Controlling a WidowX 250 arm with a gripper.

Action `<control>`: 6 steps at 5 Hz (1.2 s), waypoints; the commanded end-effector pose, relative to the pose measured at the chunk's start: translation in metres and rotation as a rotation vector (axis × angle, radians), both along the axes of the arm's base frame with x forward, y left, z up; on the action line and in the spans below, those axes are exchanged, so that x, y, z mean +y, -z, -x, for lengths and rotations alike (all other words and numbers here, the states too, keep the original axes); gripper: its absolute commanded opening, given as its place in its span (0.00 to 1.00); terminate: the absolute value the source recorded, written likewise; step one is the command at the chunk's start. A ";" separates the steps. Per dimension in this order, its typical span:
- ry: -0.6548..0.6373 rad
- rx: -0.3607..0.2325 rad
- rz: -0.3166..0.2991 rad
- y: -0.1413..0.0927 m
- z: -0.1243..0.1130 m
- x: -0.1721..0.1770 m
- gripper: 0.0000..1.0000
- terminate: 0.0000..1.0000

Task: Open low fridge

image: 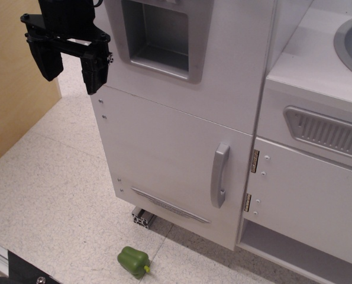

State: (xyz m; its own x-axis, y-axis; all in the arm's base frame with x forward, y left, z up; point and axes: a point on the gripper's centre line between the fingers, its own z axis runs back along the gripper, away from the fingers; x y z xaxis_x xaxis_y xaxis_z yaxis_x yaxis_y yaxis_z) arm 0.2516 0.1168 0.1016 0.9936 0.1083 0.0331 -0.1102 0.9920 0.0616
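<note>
Low fridge [176, 160] door closed; fingers [94, 74] spread wide, empty, near door's upper left corner

Pale speckled stone-look floor [51, 177] underfoot, evenly lit, with only soft shadows. Light tan wooden wall panel [10, 89] standing upright at far left, meeting that floor along a slanted edge. White toy-kitchen counter [317, 53] at upper right, with round grey sink basin [350, 41] set into it. Short silver aluminium extrusion foot [142, 217] resting on floor, near small green toy bell pepper [133, 261].
</note>
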 end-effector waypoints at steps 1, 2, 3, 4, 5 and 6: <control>0.000 0.000 0.000 0.000 0.000 0.000 1.00 0.00; 0.058 -0.049 0.037 0.017 0.006 -0.037 1.00 0.00; 0.074 -0.110 0.058 0.033 0.005 -0.072 1.00 0.00; 0.080 -0.130 0.063 0.051 -0.003 -0.110 1.00 0.00; 0.137 -0.148 0.019 0.075 -0.016 -0.145 1.00 0.00; 0.131 -0.188 -0.030 0.097 -0.032 -0.163 1.00 0.00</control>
State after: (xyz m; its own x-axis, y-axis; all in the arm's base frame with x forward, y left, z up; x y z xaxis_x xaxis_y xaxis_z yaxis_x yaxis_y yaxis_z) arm 0.2746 -0.0467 -0.0044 0.9833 -0.0187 0.1811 0.0022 0.9959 0.0906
